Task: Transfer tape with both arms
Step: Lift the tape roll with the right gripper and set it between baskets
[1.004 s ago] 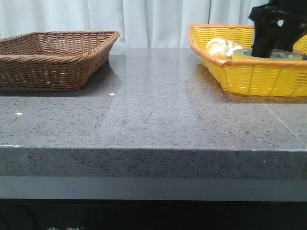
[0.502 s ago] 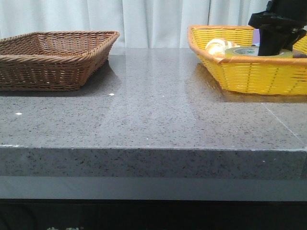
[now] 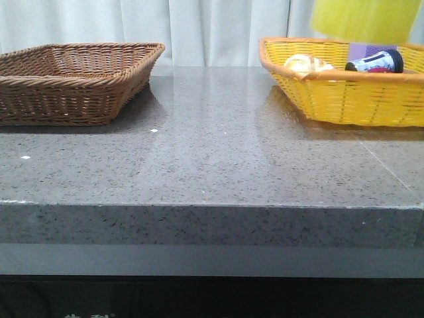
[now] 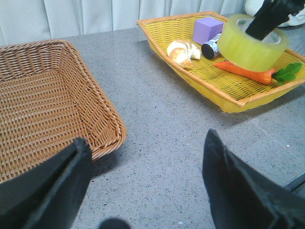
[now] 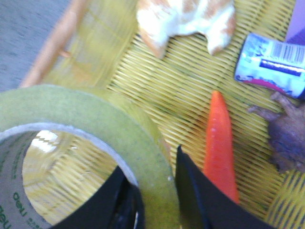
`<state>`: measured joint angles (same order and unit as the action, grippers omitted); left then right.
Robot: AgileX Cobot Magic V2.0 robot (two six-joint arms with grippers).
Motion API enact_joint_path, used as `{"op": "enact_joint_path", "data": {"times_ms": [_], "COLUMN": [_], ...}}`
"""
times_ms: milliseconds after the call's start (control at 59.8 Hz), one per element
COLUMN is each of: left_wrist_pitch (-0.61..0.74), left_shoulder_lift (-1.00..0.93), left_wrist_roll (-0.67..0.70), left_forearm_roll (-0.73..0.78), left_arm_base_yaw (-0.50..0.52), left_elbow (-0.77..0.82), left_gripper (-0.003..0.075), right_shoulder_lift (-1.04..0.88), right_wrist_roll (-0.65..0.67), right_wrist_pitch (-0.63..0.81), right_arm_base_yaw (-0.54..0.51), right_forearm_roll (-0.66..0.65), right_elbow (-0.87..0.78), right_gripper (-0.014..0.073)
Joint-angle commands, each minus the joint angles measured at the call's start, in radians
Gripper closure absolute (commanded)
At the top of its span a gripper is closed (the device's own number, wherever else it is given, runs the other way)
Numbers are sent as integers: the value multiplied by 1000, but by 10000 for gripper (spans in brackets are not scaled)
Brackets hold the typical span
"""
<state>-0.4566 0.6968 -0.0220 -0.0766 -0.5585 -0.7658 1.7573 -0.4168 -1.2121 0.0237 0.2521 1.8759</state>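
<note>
From the front, a yellow basket [image 3: 344,93] sits on the grey table [image 3: 199,152]. A brown basket [image 3: 73,79] sits well apart from it, on the far side of the table. The tape [image 3: 361,18] hangs in the air above the yellow basket — it looks like a blurry yellow shape at the top edge. Inside the yellow basket lie a bread roll [image 3: 306,63], a dark bottle [image 3: 375,62] and a purple block [image 3: 366,50]. No pincer shows in this view.

In the left wrist view, the left pincer [image 4: 143,186] is wide open with nothing in it. Its two black fingers [image 4: 52,186] hang over the bare table, near the brown basket [image 4: 43,105] and well apart from the yellow basket [image 4: 224,71]. The tape [image 4: 252,42] is up above the yellow basket, held by a dark arm part [image 4: 269,16] that goes into its middle. Under the tape lies a carrot [image 4: 248,72] with green leaves. The bread roll [image 4: 183,51], the purple block [image 4: 208,29] and the bottle [image 4: 212,47] lie in the basket too.

In the right wrist view, the right pincer [image 5: 155,200] is closed on the wall of the tape [image 5: 95,124] — one finger [image 5: 200,200] outside the ring, one inside. The tape is over the yellow basket [image 5: 157,86]. Below are the carrot [image 5: 220,138], the bread roll [image 5: 186,19] and the bottle [image 5: 271,64].
</note>
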Motion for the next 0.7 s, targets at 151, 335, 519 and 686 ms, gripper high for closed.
{"op": "enact_joint_path", "data": {"times_ms": [151, 335, 519, 686], "left_wrist_pitch": [67, 67, 67, 67], "left_shoulder_lift": [2, 2, 2, 2], "left_wrist_roll": [4, 4, 4, 4], "left_forearm_roll": [-10, -10, -10, -10], "left_arm_base_yaw": [-10, -10, -10, -10], "left_elbow": [-34, -34, -34, -34], "left_gripper": [228, 228, 228, 228], "right_shoulder_lift": [-113, -111, -111, -111], "right_wrist_roll": [-5, -5, -5, -3], "right_wrist_pitch": [21, 84, 180, 259], "right_arm_base_yaw": [88, 252, 375, 453], "right_forearm_roll": [161, 156, 97, 23], "right_elbow": [34, 0, -78, -147], "right_gripper": [402, 402, 402, 402]}}
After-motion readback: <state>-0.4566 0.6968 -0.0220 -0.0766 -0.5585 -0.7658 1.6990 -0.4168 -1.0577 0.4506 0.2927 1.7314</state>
